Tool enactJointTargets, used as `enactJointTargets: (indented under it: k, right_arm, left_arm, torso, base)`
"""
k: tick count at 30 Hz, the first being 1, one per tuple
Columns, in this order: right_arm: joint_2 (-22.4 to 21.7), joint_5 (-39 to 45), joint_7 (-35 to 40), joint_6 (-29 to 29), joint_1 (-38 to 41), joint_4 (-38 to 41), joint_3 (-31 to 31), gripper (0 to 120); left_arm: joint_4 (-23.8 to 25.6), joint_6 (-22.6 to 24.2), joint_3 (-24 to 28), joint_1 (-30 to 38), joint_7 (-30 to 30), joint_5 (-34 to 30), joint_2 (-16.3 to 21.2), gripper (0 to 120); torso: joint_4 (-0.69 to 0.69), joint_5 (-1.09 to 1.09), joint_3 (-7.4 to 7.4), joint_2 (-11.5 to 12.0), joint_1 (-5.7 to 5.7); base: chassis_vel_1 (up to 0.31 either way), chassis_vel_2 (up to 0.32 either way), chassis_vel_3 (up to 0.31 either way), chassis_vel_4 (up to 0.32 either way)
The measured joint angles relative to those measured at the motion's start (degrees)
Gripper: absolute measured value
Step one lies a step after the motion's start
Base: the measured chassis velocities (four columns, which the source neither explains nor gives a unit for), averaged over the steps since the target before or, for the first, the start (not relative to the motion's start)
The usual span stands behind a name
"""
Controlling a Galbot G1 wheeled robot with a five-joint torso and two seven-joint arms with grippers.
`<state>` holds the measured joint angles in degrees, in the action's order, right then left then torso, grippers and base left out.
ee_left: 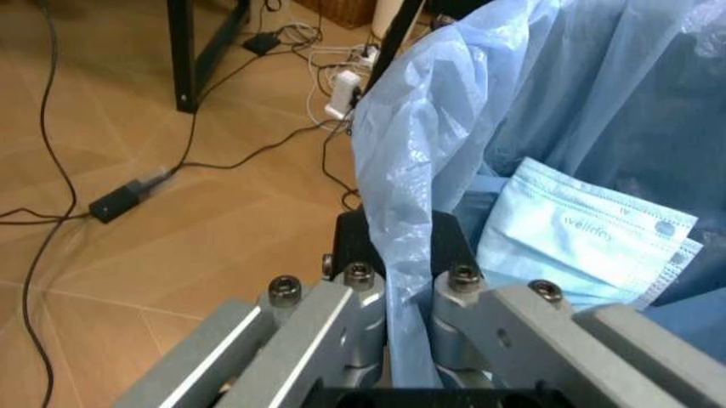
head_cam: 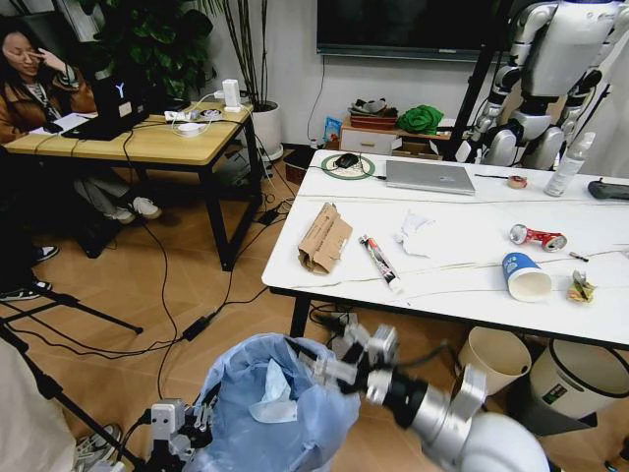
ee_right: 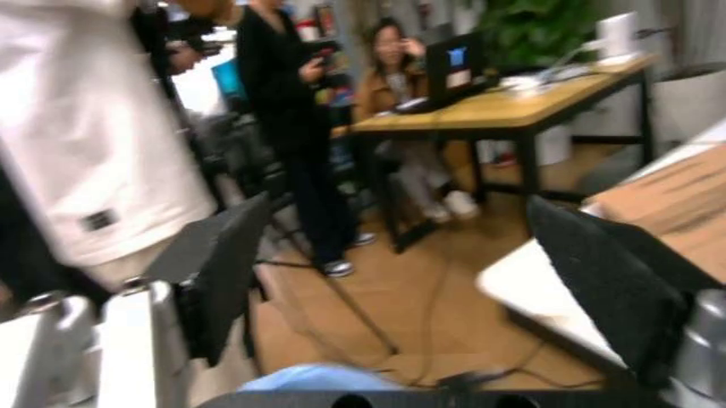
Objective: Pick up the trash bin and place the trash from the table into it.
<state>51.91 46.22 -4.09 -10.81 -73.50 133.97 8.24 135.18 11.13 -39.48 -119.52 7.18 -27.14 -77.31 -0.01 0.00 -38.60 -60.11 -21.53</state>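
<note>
My left jaws are pinched on a fold of the blue bag at the rim of the trash bin (head_cam: 270, 408), as the left wrist view shows; the left gripper (head_cam: 182, 428) sits at the bin's left side, low in the head view, off the desk's near edge. My right gripper (head_cam: 339, 366) hangs over the bin's right rim with its jaws spread wide and holding nothing, the black pads well apart in the right wrist view. A pale blue face mask (ee_left: 584, 234) already lies inside the bag.

On the desk (head_cam: 462, 285) the trash waits: crumpled cardboard (head_cam: 322, 239) toward the near left corner, a thin wrapper (head_cam: 379, 262) just beside it, a white tissue (head_cam: 415, 234) mid-desk, a crushed red can (head_cam: 538, 237) and a blue-white paper cup (head_cam: 526, 277) toward the right, with a small crumpled scrap (head_cam: 581, 287) near the right edge.

My worry is the grip: I judge it may have bag film alone, so a lift could slide the liner off or tear it and drop the bin. The right arm also hangs close to the bag and could snag it.

The bin's hard wall is hidden beneath the bag, and its base is cut off, so I cannot tell whether it rests on the floor.
</note>
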Motion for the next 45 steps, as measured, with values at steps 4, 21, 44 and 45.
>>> enactJointTargets:
  k: [4, 21, 44, 45]
  right_arm:
    - [1.95, -1.78, 5.74, -5.81, 6.67, -4.33, 3.39, 100]
    - [2.84, -8.87, 8.06, -17.91, 12.93, -19.72, 7.1, 100]
    - [3.68, -10.01, 6.92, -18.81, 13.29, -23.88, 5.51, 71]
    - [3.65, -10.01, 6.91, -18.8, 13.25, -23.88, 5.52, 67]
  left_arm:
    - [0.78, -0.02, -0.41, -0.33, 0.08, -0.01, -0.54, 0]
    - [1.03, -0.03, -0.1, 0.27, 0.09, 0.14, -1.51, 0]
    - [0.51, 0.21, -0.4, 1.23, 0.0, -1.03, -0.48, 0]
    - [0.44, 0.23, -0.4, 1.31, 0.0, -1.08, -0.46, 0]
  torso:
    - [0.01, 0.0, 0.0, 0.01, 0.0]
    - [-0.01, 0.0, 0.0, 0.01, 0.0]
    - [0.0, 0.0, 0.0, 0.0, 0.0]
    - [0.0, 0.0, 0.0, 0.0, 0.0]
  base:
    - [0.0, 0.0, 0.0, 0.0]
    - [0.0, 0.0, 0.0, 0.0]
    - [0.0, 0.0, 0.0, 0.0]
    - [0.0, 0.0, 0.0, 0.0]
